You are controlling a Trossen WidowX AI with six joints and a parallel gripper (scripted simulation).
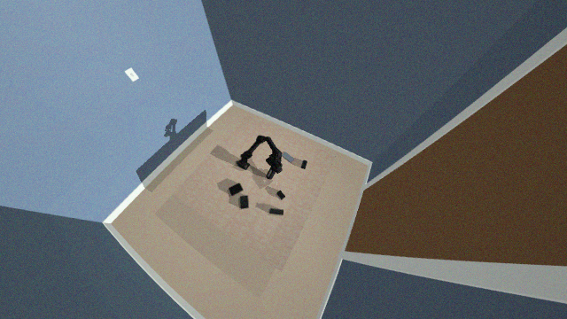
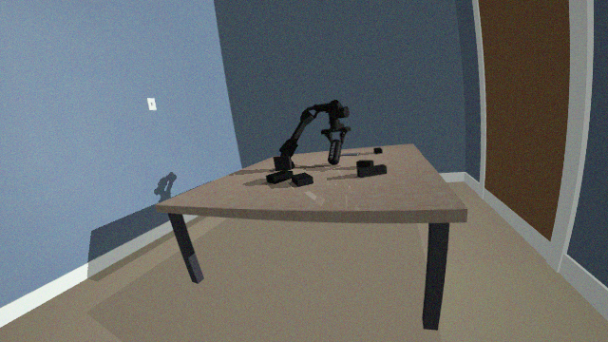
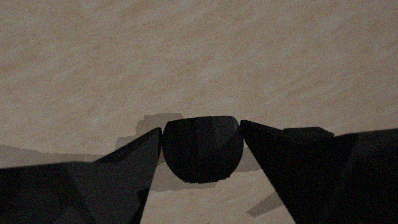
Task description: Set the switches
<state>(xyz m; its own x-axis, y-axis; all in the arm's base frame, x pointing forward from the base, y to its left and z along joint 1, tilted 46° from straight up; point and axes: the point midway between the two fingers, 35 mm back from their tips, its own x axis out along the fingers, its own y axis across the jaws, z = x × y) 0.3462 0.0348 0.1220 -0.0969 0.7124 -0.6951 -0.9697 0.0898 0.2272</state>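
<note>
Exterior view: wooden bench (image 1: 257,239) (image 2: 266,197) (image 3: 200,60) carries the black six-joint arm (image 1: 254,146) (image 2: 298,130), elbow high. Gripper (image 1: 271,171) (image 2: 335,141) (image 3: 201,128) points down, clenched on what I take for the controller unit (image 1: 270,175) (image 2: 334,153) (image 3: 203,150), raised above the bench, long side near upright. Two dark modules (image 1: 236,189) (image 2: 279,177) sit nearer the arm's base than the front edge's right corner. Pale marks run down the unit's side, perhaps the rockers; settings illegible. Step in hand, my judgement: label inspection. Next: turn the underside to a camera, read six squares, then lower it base-down, release, press mismatched rockers. Slipping during the turn is the risk.
</note>
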